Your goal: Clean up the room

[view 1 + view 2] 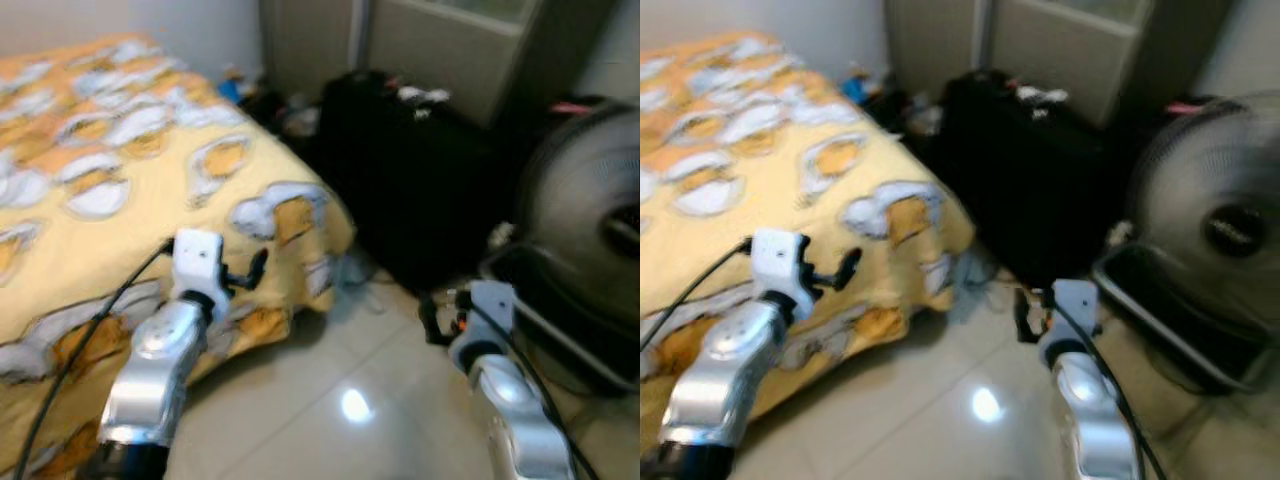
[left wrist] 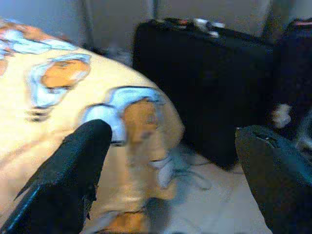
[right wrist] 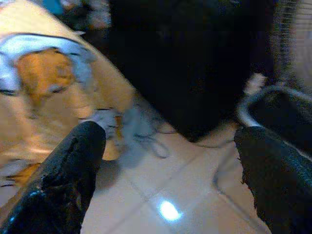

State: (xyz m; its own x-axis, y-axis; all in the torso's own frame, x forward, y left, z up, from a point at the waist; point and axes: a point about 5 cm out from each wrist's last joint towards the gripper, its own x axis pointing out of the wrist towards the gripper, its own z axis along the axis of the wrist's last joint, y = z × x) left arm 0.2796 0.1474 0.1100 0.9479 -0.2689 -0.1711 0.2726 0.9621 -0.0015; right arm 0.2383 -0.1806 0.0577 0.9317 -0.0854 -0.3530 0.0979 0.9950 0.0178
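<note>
Bedroom corner: bed (image 1: 110,170) under yellow patterned cover, black suitcase (image 1: 420,190), standing fan (image 1: 590,210), pale tile floor (image 1: 330,400). Clutter (image 1: 265,100) lies between bed and wall. Left gripper (image 2: 170,175) and right gripper (image 3: 170,175) hover with jaws wide, holding nothing. Likely approach stage; suitcase blocks the passage.

A bed (image 1: 120,180) with a yellow patterned cover is filling the left; a black suitcase (image 1: 410,190) is standing beside it; a fan (image 1: 590,230) is sitting on the right.
</note>
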